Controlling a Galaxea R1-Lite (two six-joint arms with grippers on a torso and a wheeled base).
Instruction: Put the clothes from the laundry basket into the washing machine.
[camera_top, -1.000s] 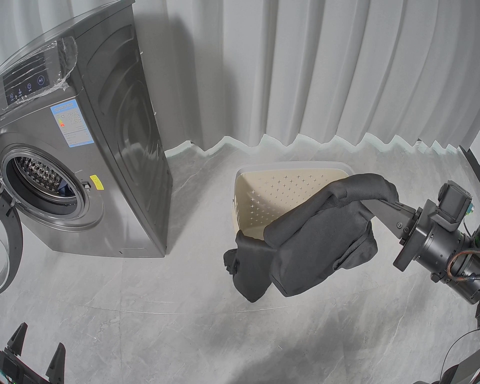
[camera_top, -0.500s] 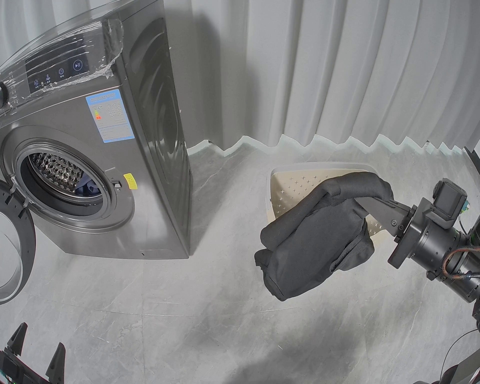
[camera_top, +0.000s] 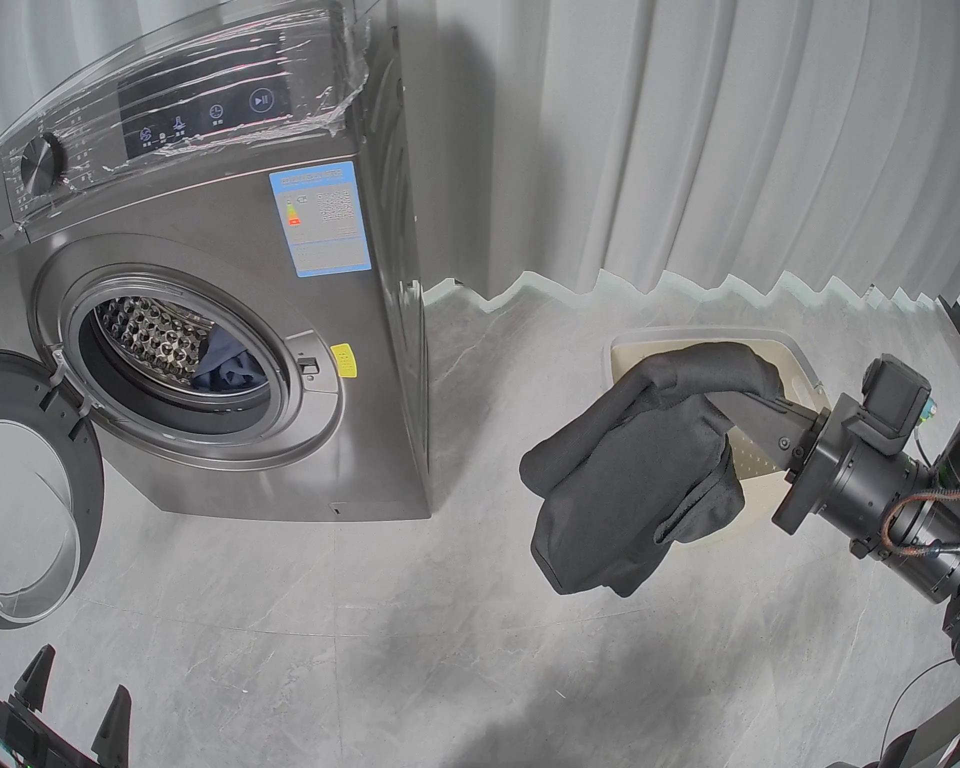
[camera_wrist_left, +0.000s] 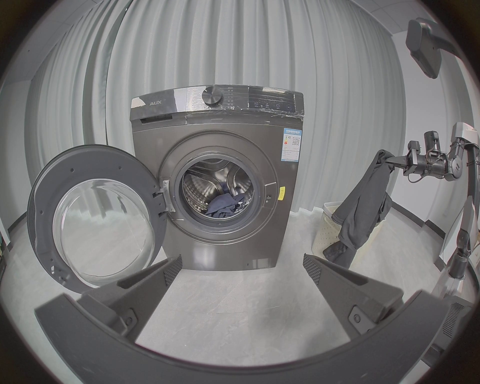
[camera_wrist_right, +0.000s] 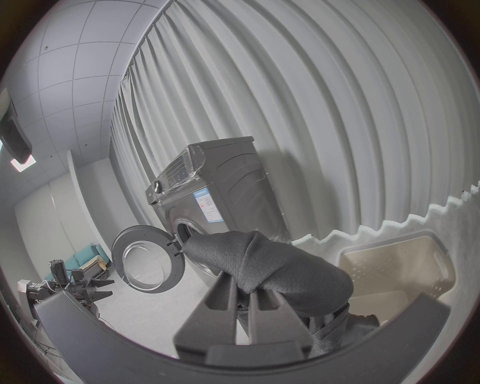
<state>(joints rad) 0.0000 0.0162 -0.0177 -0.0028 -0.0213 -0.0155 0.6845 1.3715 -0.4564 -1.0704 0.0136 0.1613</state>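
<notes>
item: dark garment (camera_top: 630, 480), clamped in my right end effector (camera_wrist_right: 248, 295), hanging free over the laundry basket (camera_top: 795, 362) so i judge it can travel unsnagged to the washing machine (camera_top: 300, 420), whose door (camera_top: 40, 500) stands open. left end effector (camera_top: 80, 685): spread, empty, low.

A dark grey garment (camera_top: 630, 470) hangs limp, clamped between the closed fingers (camera_wrist_right: 220, 310) of the right gripper (camera_wrist_right: 248, 292) and drooping below them. The cream perforated laundry basket (camera_top: 790, 350) sits beneath the fingers. Well apart from them stands the grey washing machine (camera_top: 200, 210), its door (camera_top: 40, 500) swung open and a blue garment (camera_top: 228, 365) inside.
</notes>
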